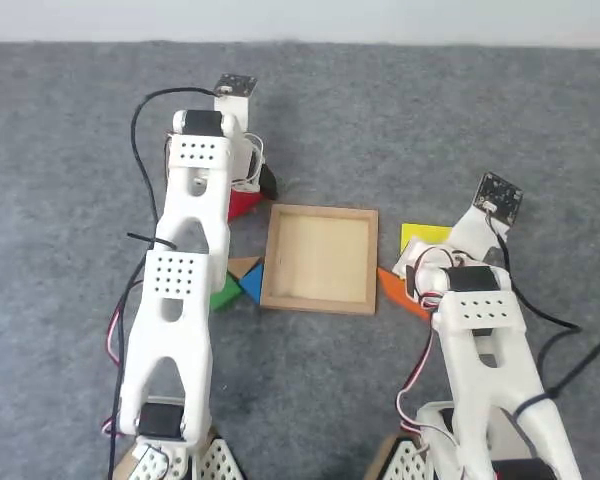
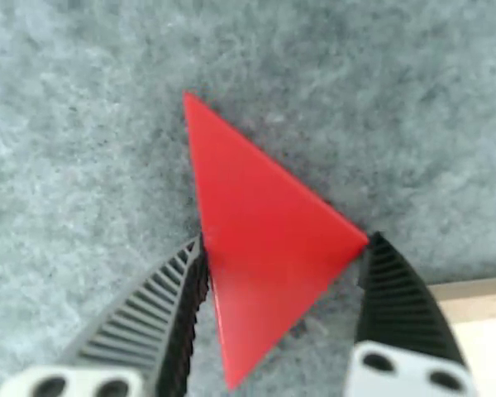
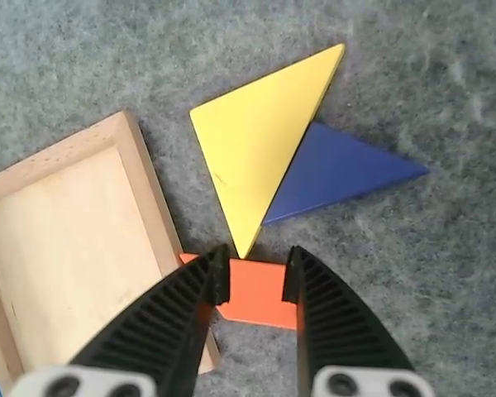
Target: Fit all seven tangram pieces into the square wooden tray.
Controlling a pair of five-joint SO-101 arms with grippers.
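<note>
The square wooden tray (image 1: pixel 319 298) lies in the middle of the mat with nothing in it. My left gripper (image 1: pixel 256 192) is at its far left corner, closing on a red triangle (image 2: pixel 264 240); one finger (image 2: pixel 182 298) lies along an edge and the other touches a corner. My right gripper (image 3: pixel 256 253) is beside the tray's right side, narrowly open over an orange piece (image 3: pixel 256 294) that runs under one finger. Just beyond lie a yellow triangle (image 3: pixel 260 149) and a dark blue triangle (image 3: pixel 339 169), touching each other. Green (image 1: pixel 226 296), blue (image 1: pixel 251 284) and tan (image 1: pixel 242 266) pieces sit left of the tray.
Grey carpet covers the table, with open room beyond the tray and along the front middle. The tray's corner (image 2: pixel 479 302) shows close to the left gripper. Cables hang by both arms, and the arm bases stand at the near edge.
</note>
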